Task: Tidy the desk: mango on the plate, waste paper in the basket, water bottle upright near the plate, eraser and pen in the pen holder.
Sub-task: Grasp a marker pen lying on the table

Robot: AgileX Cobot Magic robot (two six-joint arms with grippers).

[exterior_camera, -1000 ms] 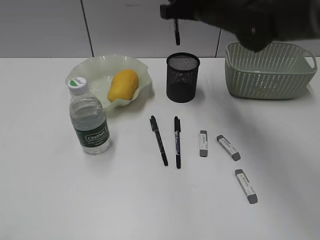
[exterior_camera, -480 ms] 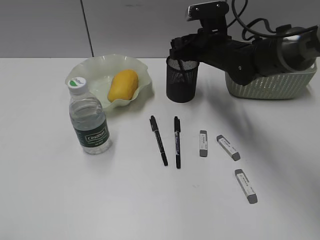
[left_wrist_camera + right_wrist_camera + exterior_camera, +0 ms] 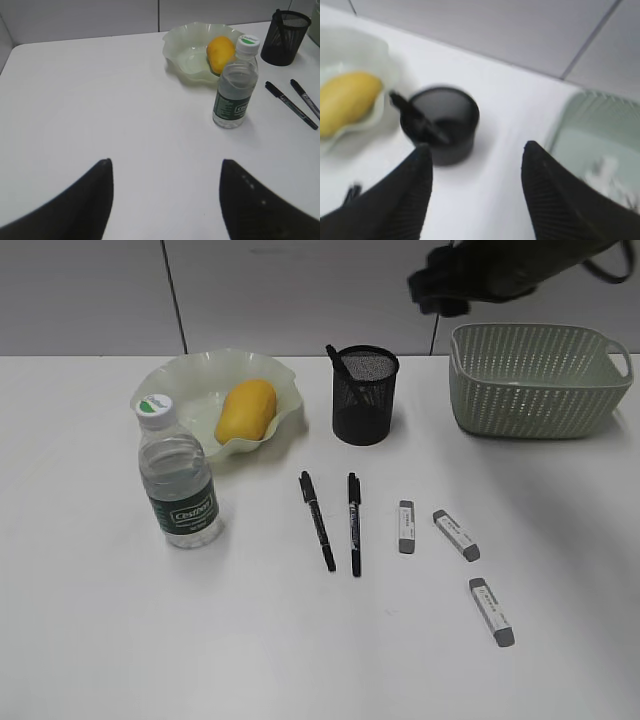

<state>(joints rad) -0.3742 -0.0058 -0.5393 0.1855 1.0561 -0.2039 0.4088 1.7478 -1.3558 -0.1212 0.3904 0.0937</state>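
Nearest on the white table lie three grey erasers, then two black pens, long ways pointing at the black mesh pen holder. The right claw, open and empty, hangs above it, nearer than the open, empty left claw.

The water bottle label reads "Cestbon".
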